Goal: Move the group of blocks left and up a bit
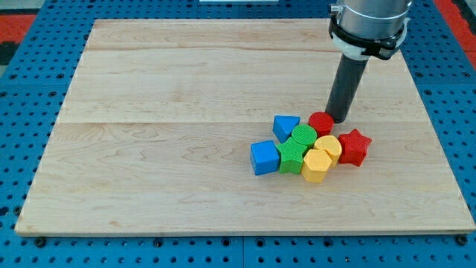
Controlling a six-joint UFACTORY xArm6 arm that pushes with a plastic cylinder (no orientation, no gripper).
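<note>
Right of centre on the tabletop sits the cluster; my tip (a plain rod, no tool, holding nothing) touches the red cylinder from upper right. Reposition beside the red star, then sweep left and upward.

The surface is pale wood with visible grain, matt and smooth, laid in joined planks. The blocks look like plastic with a slight sheen: the green cylinder shows fine ribbed lines on top, while the blue cube looks smooth. My tip ends a matt dark rod, held in a shiny metal collar.
</note>
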